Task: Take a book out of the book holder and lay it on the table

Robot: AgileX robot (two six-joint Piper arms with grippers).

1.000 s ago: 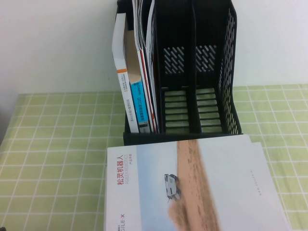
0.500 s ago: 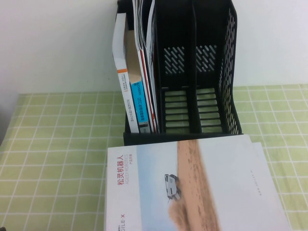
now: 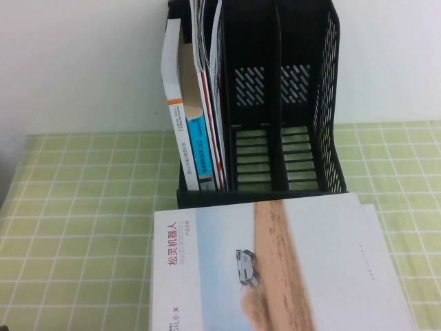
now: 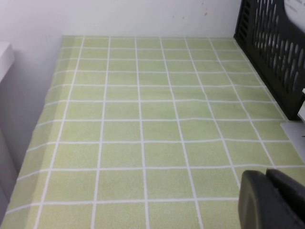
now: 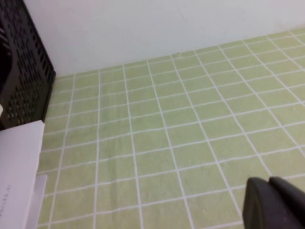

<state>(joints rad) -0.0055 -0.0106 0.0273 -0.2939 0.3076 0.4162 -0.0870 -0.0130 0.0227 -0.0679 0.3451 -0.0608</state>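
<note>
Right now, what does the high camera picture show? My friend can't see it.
A big pale-blue book lies flat on the green checked table, in front of a tall black book holder with other books upright in its left slot. Neither the left gripper nor the right gripper shows here.

Looks like an office/lab desk setup: checked yellow-green cloth on the table (image 3: 83, 207), plain white wall (image 3: 83, 62) at the far side, black book holder (image 3: 275, 103) w/ books (leftmost compartment only).
</note>
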